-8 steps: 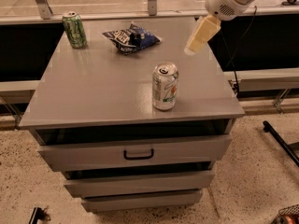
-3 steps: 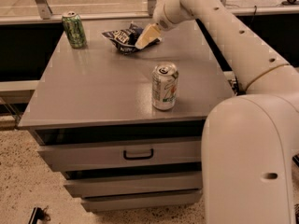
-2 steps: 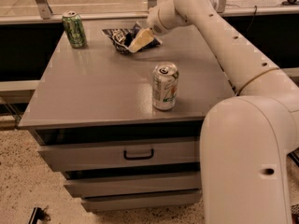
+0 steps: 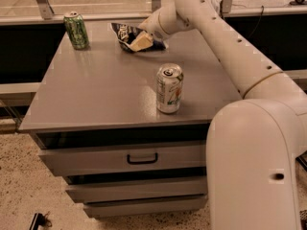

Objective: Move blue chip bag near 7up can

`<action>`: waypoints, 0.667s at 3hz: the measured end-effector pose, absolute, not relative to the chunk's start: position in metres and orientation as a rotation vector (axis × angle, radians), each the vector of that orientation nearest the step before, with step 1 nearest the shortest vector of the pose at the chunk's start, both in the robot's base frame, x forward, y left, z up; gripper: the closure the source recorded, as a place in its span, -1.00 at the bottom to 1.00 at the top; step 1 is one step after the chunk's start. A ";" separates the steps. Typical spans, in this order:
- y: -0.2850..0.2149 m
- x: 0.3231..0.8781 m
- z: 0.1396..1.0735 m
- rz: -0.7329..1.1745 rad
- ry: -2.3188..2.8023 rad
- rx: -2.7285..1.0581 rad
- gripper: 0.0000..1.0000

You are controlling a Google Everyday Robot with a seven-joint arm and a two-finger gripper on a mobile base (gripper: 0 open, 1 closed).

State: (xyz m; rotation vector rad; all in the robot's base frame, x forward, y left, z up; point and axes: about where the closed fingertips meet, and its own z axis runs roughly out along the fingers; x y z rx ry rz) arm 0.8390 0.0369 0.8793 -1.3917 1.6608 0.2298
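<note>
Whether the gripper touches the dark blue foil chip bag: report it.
Cannot tell. Camera view: gripper overlaps the blue chip bag at the table's rear; contact hidden.

Dark blue chip bag [image 4: 123, 32] crumpled at rear, end effector [image 4: 141, 42] on it; 7up can [image 4: 169, 88] upright near front, well apart.

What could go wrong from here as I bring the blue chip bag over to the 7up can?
The end effector is down on the blue chip bag near the far edge of the table; loose foil could slip free or get nudged backward. The 7up can stands upright close to the front edge, so the bag or arm arriving could topple it or push it off.
</note>
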 end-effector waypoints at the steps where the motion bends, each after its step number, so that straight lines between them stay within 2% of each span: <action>1: 0.025 0.834 0.870 0.206 1.686 -1.430 0.27; 2: 0.007 0.828 0.878 0.180 1.673 -1.472 0.74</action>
